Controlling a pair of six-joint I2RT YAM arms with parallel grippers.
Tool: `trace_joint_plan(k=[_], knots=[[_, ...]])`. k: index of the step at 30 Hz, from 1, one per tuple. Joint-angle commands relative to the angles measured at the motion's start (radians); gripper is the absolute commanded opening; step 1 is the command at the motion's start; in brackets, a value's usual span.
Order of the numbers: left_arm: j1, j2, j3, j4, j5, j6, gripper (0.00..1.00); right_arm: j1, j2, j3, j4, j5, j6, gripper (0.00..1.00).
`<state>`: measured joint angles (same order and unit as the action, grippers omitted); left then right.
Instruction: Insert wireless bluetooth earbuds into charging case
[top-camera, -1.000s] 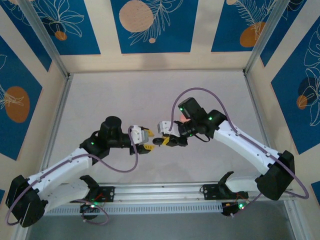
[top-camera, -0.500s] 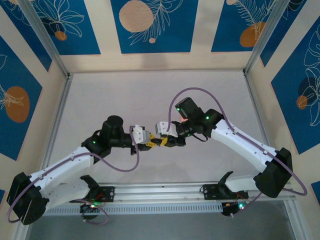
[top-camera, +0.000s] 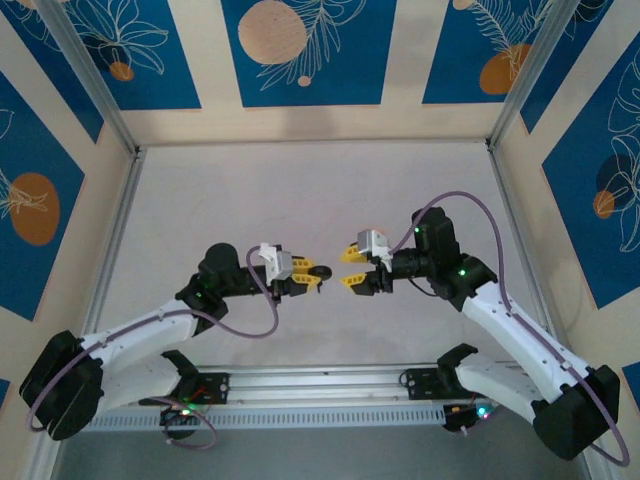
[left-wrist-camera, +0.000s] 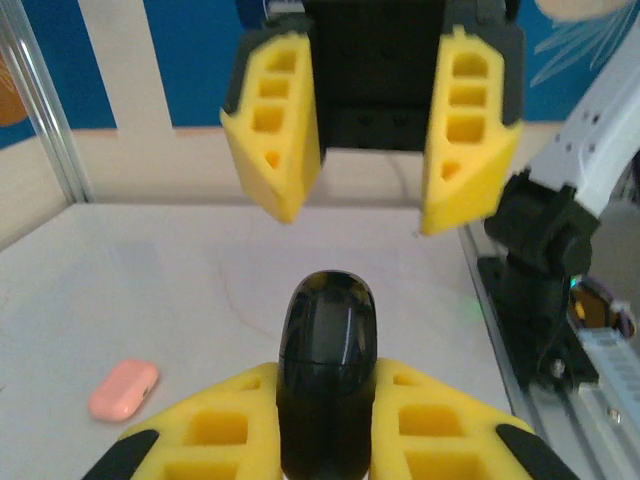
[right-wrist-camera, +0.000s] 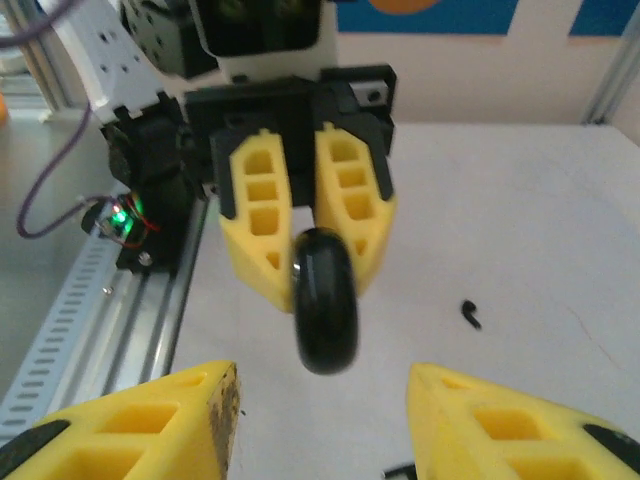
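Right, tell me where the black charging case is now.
The black charging case is gripped in the left tool, near the centre of the table in the top view, facing the open right tool; a pink case lies nearby.

The black case (left-wrist-camera: 326, 330) runs off the bottom edge in the left wrist view, its lower end hidden between the fingers of the left gripper (left-wrist-camera: 327, 378). From the right wrist it is blurred; the black earbud (right-wrist-camera: 470, 313) right of it is too small to show detail.
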<state>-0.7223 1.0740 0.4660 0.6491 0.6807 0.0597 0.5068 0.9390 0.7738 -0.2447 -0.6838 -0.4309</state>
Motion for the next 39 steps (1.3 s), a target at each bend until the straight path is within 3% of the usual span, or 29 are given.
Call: trace_joint_plan(k=[1, 13, 18, 22, 26, 29, 34, 39], knots=[[-0.005, 0.022, -0.005, 0.249, 0.044, -0.127, 0.12, -0.005, 0.011, -0.022, 0.171, -0.112, 0.139, 0.49], [-0.005, 0.039, 0.0, 0.307, 0.073, -0.17, 0.11, -0.004, 0.097, 0.001, 0.283, -0.187, 0.211, 0.5], [-0.005, 0.049, 0.005, 0.32, 0.082, -0.18, 0.11, 0.001, 0.12, 0.012, 0.304, -0.209, 0.222, 0.46], [-0.004, 0.054, 0.005, 0.332, 0.083, -0.189, 0.11, 0.004, 0.133, 0.022, 0.301, -0.23, 0.215, 0.38], [-0.005, 0.054, 0.006, 0.336, 0.083, -0.191, 0.12, 0.007, 0.138, 0.027, 0.288, -0.241, 0.195, 0.24], [-0.004, 0.051, 0.007, 0.323, 0.08, -0.182, 0.21, 0.006, 0.133, 0.046, 0.222, -0.233, 0.149, 0.15], [-0.005, -0.01, 0.011, 0.134, 0.049, -0.052, 0.47, -0.003, 0.113, 0.126, -0.067, -0.144, -0.051, 0.14], [-0.006, -0.097, 0.073, -0.269, 0.016, 0.176, 0.51, 0.001, 0.128, 0.217, -0.334, -0.021, -0.223, 0.14]])
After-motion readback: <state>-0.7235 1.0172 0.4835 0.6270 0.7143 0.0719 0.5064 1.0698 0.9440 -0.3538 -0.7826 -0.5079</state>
